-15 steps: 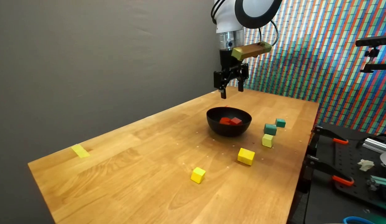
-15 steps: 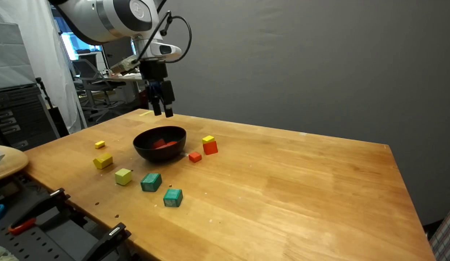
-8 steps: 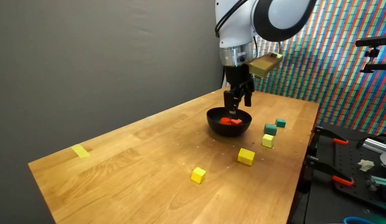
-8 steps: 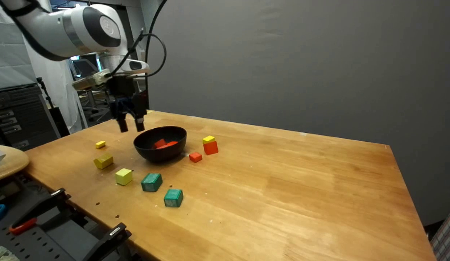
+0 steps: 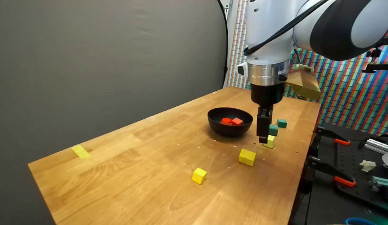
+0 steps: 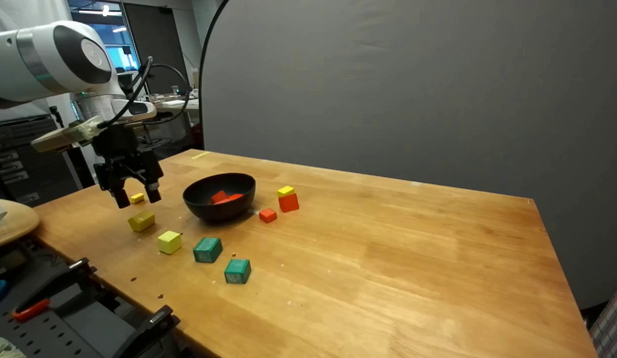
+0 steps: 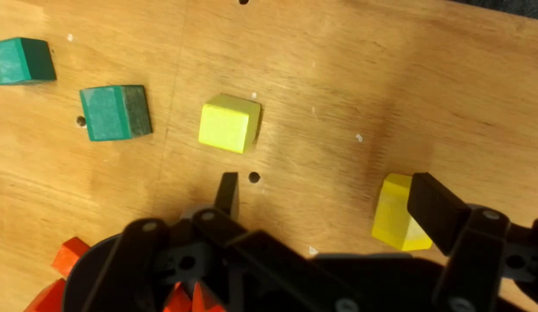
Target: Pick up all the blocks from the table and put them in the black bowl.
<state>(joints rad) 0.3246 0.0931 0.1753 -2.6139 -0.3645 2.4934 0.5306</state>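
The gripper (image 7: 326, 184) is spread wide, holding nothing; the round black bowl (image 5: 230, 131) contains bright red blocks (image 5: 237, 121).

Grey backdrop (image 5: 112, 62), striped panel (image 5: 340, 81), clamps (image 5: 330, 171) and cabinet (image 6: 20, 149)
In an exterior view, a pale-yellow strip (image 5: 81, 151) lies at eight o'clock, the panel rises between two and three, the orange-tipped clamps between three and four; in an exterior view, the cabinet stands at nine, plaid cloth (image 6: 609, 318) at four.
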